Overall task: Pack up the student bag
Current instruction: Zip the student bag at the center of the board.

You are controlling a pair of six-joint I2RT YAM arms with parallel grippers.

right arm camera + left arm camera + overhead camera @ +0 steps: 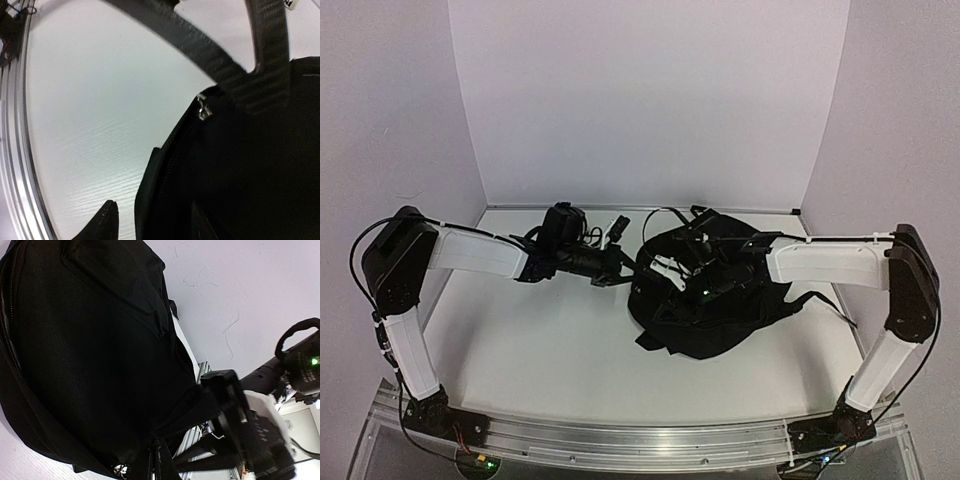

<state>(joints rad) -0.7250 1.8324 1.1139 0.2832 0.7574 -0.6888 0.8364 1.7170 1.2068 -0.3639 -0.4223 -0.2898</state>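
Note:
The student bag [712,300], a large black soft backpack, lies on the white table right of centre. My left gripper [626,268] reaches its left edge. In the left wrist view that gripper [156,460] is shut, and the bag [85,350] has its fabric pulled into a point between the fingers, beside a silver zip pull [120,470]. My right gripper [672,270] hovers over the bag's top left. In the right wrist view it [152,222] stands open astride the bag's zip edge [165,170]; one fingertip [104,220] is over bare table, the other against the black fabric. A zip pull [202,111] shows above.
Black straps [825,300] trail from the bag toward the right arm, and my left gripper's two fingers [200,45] cross the right wrist view. An aluminium rail [620,440] runs along the near table edge. White walls close in the back and both sides. The right arm [260,425] crowds the left wrist view.

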